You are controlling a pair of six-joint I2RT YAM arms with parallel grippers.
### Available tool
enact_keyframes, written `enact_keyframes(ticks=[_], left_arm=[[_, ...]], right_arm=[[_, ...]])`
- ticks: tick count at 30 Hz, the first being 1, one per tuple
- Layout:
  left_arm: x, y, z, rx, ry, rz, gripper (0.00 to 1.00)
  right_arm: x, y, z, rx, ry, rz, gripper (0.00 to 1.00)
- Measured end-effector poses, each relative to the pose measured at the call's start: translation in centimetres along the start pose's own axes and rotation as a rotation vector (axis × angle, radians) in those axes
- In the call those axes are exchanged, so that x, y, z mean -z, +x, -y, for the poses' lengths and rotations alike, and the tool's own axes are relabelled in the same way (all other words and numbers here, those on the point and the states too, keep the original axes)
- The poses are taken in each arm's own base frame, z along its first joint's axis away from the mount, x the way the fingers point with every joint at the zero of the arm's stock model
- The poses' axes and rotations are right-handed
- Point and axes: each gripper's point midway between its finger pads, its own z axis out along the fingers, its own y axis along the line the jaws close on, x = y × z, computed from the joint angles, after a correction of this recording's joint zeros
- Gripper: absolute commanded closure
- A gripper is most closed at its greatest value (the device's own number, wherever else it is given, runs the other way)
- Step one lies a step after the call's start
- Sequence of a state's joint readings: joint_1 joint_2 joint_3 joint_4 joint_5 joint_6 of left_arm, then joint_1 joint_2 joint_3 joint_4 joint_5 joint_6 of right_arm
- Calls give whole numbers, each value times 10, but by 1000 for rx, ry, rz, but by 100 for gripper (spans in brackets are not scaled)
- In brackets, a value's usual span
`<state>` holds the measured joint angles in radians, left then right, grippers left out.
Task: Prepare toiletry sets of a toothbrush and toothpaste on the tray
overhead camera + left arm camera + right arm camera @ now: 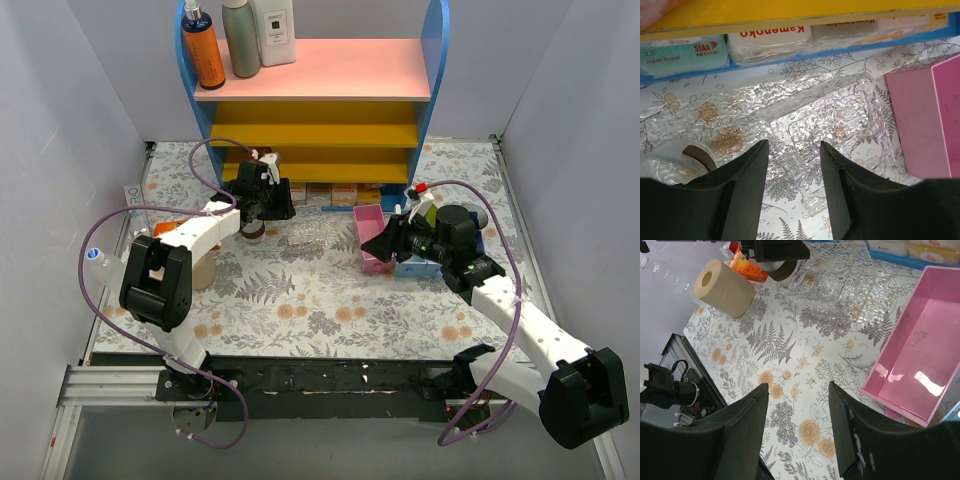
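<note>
The clear tray (pixel 322 232) lies in front of the shelf and shows in the left wrist view (pixel 830 112) and in the right wrist view (pixel 840 275). It holds no tube or brush that I can see. My left gripper (pixel 272 200) is open and empty, hovering over the tray's left end (pixel 794 145). A clear round cup (pixel 253 232) stands just left of it (pixel 696 154). My right gripper (pixel 385 240) is open and empty above the cloth beside the pink bin (pixel 799 387). A lime-green patch (pixel 429 208), perhaps toothpaste, shows behind my right wrist. No toothbrush is clearly visible.
An empty pink bin (pixel 370 222) (pixel 920 360) and a blue bin (pixel 415 265) stand right of the tray. A toilet roll (pixel 722 287) and an orange packet (pixel 747 267) sit at the left. The shelf (pixel 320 70) carries an orange bottle (pixel 203 45) and two others.
</note>
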<state>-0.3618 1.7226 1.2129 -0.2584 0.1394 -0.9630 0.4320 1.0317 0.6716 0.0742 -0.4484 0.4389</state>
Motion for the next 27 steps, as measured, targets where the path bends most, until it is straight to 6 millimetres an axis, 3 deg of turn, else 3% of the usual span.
enact_keyframes(ticks=[7, 14, 21, 27], left_arm=[[10, -11, 5, -24, -16, 44, 55], [20, -22, 45, -92, 1, 98, 57], [25, -2, 79, -79, -13, 60, 62], [26, 9, 77, -8, -62, 36, 63]], right_arm=[[7, -4, 0, 30, 21, 20, 41], [14, -7, 4, 63, 62, 39, 41], [19, -10, 6, 87, 85, 55, 41], [22, -13, 4, 105, 86, 71, 41]])
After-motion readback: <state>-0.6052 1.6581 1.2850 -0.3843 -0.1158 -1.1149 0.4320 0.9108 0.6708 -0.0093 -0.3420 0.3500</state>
